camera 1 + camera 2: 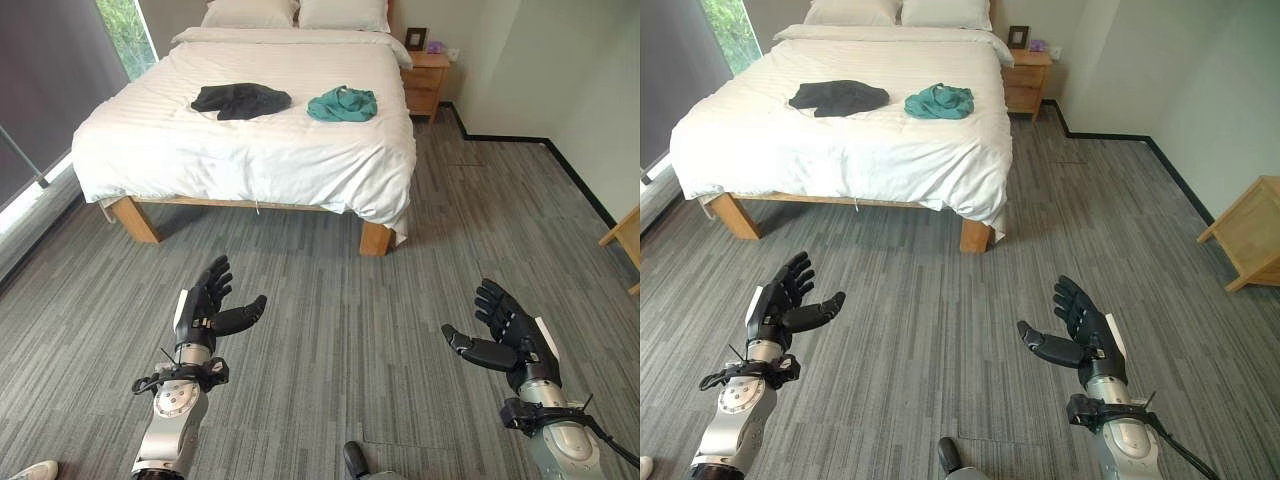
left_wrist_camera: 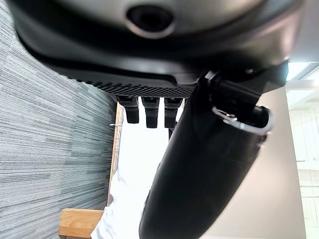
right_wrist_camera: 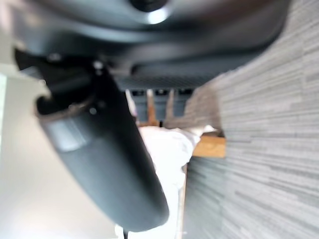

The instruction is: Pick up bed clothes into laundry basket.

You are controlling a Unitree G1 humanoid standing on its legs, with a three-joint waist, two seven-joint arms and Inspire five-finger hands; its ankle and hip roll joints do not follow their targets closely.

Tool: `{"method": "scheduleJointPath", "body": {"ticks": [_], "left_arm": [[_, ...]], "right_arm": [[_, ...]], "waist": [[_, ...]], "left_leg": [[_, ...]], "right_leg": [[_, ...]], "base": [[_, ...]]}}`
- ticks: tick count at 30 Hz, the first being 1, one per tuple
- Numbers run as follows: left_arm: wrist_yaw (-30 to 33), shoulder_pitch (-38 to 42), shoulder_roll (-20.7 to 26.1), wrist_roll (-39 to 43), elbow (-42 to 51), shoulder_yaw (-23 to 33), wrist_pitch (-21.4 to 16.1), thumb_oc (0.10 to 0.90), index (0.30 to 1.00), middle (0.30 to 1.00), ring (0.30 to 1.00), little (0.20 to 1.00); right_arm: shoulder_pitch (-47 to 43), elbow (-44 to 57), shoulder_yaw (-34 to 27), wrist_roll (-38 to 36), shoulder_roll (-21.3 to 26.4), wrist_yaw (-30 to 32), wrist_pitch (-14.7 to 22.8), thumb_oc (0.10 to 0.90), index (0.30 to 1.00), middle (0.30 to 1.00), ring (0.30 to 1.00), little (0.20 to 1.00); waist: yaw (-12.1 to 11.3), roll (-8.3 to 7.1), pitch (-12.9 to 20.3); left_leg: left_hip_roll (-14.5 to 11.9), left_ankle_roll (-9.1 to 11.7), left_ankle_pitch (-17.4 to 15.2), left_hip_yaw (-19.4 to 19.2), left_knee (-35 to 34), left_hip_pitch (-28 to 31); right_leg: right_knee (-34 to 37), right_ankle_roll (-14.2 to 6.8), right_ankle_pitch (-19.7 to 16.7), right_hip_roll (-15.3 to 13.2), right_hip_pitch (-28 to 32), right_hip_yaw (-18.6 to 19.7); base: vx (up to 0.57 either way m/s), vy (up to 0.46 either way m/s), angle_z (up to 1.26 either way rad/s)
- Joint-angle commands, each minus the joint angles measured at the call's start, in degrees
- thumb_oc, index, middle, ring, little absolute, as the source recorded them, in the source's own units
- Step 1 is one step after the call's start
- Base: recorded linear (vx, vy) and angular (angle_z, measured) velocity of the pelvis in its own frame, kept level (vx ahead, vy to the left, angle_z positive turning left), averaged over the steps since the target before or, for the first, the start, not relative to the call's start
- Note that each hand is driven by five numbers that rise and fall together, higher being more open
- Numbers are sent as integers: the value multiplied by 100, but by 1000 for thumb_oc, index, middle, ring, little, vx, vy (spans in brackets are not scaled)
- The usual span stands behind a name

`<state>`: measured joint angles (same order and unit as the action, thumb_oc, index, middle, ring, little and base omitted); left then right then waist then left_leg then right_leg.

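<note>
A black garment (image 1: 241, 100) and a teal garment (image 1: 342, 104) lie side by side on the white bed (image 1: 180, 150) across the room. My left hand (image 1: 208, 308) hovers over the grey floor at lower left, fingers straight and empty. At lower right my right hand (image 1: 506, 328) is held the same way, open with nothing in it. Both hands are well short of the bed. In the left wrist view the left hand (image 2: 199, 164) points toward the bed (image 2: 134, 164); the right wrist view has the right hand (image 3: 99, 149) in front of the bed (image 3: 167, 144).
A wooden nightstand (image 1: 426, 84) stands at the bed's far right corner. A light wooden piece of furniture (image 1: 1252, 232) sits by the right wall. A window (image 1: 125, 35) and a dark blind (image 1: 45, 90) run along the left. Grey floor (image 1: 340, 330) lies between me and the bed.
</note>
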<state>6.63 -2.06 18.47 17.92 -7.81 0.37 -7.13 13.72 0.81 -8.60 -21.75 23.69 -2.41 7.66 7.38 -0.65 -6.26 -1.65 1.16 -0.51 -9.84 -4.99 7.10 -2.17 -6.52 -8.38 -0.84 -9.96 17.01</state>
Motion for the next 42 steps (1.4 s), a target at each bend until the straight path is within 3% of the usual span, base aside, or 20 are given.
{"method": "scheduleJointPath", "body": {"ticks": [1, 3, 6, 7, 9, 12, 14, 15, 17, 22, 25, 27, 31, 32, 33, 34, 35, 36, 40, 42], "left_arm": [[134, 519, 476, -42, 517, 266, -539, 800, 900, 900, 900, 900], [148, 541, 509, -50, 554, 289, -546, 800, 900, 900, 900, 900], [122, 547, 530, -23, 687, 371, -574, 800, 900, 900, 900, 900], [86, 644, 487, 81, 664, 373, -634, 800, 900, 900, 900, 900], [77, 787, 409, 218, 600, 305, -700, 800, 900, 900, 900, 900], [76, 860, 240, 394, 551, 237, -750, 800, 900, 900, 900, 900], [45, 818, 83, 483, 530, 267, -763, 800, 900, 900, 900, 900], [148, 851, -60, 824, 641, 313, -844, 800, 900, 900, 900, 900], [142, 817, -80, 1031, 817, 346, -912, 800, 900, 900, 900, 900], [147, 716, -76, 1125, 863, 480, -971, 800, 900, 900, 900, 900], [261, 519, -107, 1158, 892, 677, -1083, 800, 900, 900, 900, 900], [496, 580, -172, 1151, 979, 849, -1237, 800, 900, 900, 900, 900], [721, 434, -123, 920, 1097, 1258, -1311, 800, 900, 900, 900, 900], [754, 142, -83, 650, 1146, 1512, -1295, 800, 900, 900, 900, 900], [754, 118, -91, 645, 1168, 1525, -1285, 800, 900, 900, 900, 900], [709, 22, -99, 513, 1161, 1603, -1192, 800, 900, 900, 900, 900], [734, 39, -80, 525, 1232, 1531, -1159, 800, 900, 900, 900, 900], [704, 95, -85, 625, 1316, 1467, -1196, 800, 900, 900, 900, 900], [675, 383, 49, 755, 1250, 1271, -1231, 800, 900, 900, 900, 900], [642, 626, 107, 895, 1265, 1143, -1218, 800, 900, 900, 900, 900]], "right_arm": [[-483, 687, -234, -169, 74, -14, 628, 800, 900, 900, 900, 900], [-532, 650, -185, -71, 52, 17, 623, 800, 900, 900, 900, 900], [-558, 553, -235, -70, 45, 80, 633, 800, 900, 900, 900, 900], [-437, 508, -374, -65, 71, 95, 653, 800, 900, 900, 900, 900], [-260, 572, -474, -95, 123, 71, 651, 800, 900, 900, 900, 900], [-89, 695, -573, -250, 212, -7, 637, 800, 900, 900, 900, 900], [17, 797, -634, -368, 276, -109, 604, 800, 900, 900, 900, 900], [-5, 696, -730, -578, 404, 19, 626, 800, 900, 900, 900, 900], [45, 631, -823, -729, 471, 122, 674, 800, 900, 900, 900, 900], [-93, 662, -960, -445, 733, 303, 584, 800, 900, 900, 900, 900], [-77, 777, -1012, -435, 668, 255, 679, 800, 900, 900, 900, 900], [-30, 860, -978, -313, 644, 236, 701, 800, 900, 900, 900, 900], [-102, 878, -951, -211, 630, 174, 593, 800, 900, 900, 900, 900], [-149, 939, -950, -67, 637, 73, 470, 800, 900, 900, 900, 900], [-144, 951, -939, -64, 637, 74, 459, 800, 900, 900, 900, 900], [-95, 925, -929, -70, 562, -9, 465, 800, 900, 900, 900, 900], [-22, 971, -879, -123, 432, -1, 475, 800, 900, 900, 900, 900], [15, 951, -854, -257, 341, -53, 500, 800, 900, 900, 900, 900], [28, 879, -706, -265, 233, -3, 550, 800, 900, 900, 900, 900], [113, 875, -649, -298, 203, -43, 476, 800, 900, 900, 900, 900]], "waist": [[-21, -37, -179], [89, 25, -288], [299, 87, -252], [534, 56, -190], [805, 108, -157], [994, 157, -126], [1002, 217, -100], [933, -103, -101], [639, -426, -264], [225, -435, -377], [42, -209, -384], [-72, -67, -382], [-68, 90, -146], [-179, 137, 31], [-198, 148, 39], [-277, 118, 176], [-336, 40, 202], [-301, 88, 155], [-138, 272, -60], [86, 394, -200]], "left_leg": [[100, -197, -475, -105, 181, 96], [68, -164, -578, -132, 193, 259], [114, -80, -810, -237, 69, 698], [167, 14, -977, -136, 58, 961], [48, 128, -1058, -12, 129, 1192], [-154, 295, -945, 106, 578, 1238], [-444, 504, 81, 196, 1988, 781], [-741, 665, 1176, 143, 4235, -330], [-615, 595, 975, 196, 5361, -1329], [-512, 614, 771, -225, 4295, -2133], [-848, 734, 1112, -536, 2102, -2209], [-725, 628, 1198, -624, 386, -2093], [-614, 578, 1412, -781, 198, -1919], [-530, 549, 1379, -985, 510, -1911], [-559, 540, 1361, -1013, 551, -1930], [-428, 462, 1239, -1008, 682, -1886], [-137, 272, 944, -1170, 759, -1628], [-49, 194, 854, -1154, 671, -1409], [96, 1, 621, -898, 483, -855], [130, -68, 474, -682, 279, -461]], "right_leg": [[-2129, -641, 291, -114, -234, -55], [-2590, -653, 211, -30, -638, -177], [-1911, -573, 366, -117, -989, -564], [-1104, -531, 361, 24, -1120, -409], [-625, -527, 225, 185, -1086, -200], [-737, -403, 186, 318, -982, -141], [-863, -93, 310, 379, -694, -162], [-799, 318, 359, 195, -275, -205], [-701, 549, 464, 41, 129, -45], [-644, 595, 716, -30, 758, 46], [-579, 562, 1159, 2, 1164, -26], [-527, 478, 1424, -43, 1453, -188], [-425, 369, 1754, -183, 2004, -191], [-444, 237, 1945, -571, 2397, -201], [-434, 232, 1925, -562, 2382, -165], [-693, 55, 1636, -902, 2514, -288], [-1740, -287, 331, -1277, 2052, -405], [-2394, -290, -112, -1175, 1810, -364], [-3432, -152, -529, -897, 946, -222], [-3695, -13, -264, -784, 204, -98]], "base": [[49, 24, -50], [253, 7, -48], [430, -61, -32], [343, -92, 7], [483, -178, 36], [382, -270, 32], [363, -467, 62], [398, -654, 45], [345, -523, 60], [341, -148, -8], [433, 69, 0], [633, 56, 2], [580, 28, 34], [697, 63, -2], [801, 80, -21], [612, 55, -46], [785, 85, -106], [455, 48, -86], [422, 52, 26], [303, -9, 74]]}}
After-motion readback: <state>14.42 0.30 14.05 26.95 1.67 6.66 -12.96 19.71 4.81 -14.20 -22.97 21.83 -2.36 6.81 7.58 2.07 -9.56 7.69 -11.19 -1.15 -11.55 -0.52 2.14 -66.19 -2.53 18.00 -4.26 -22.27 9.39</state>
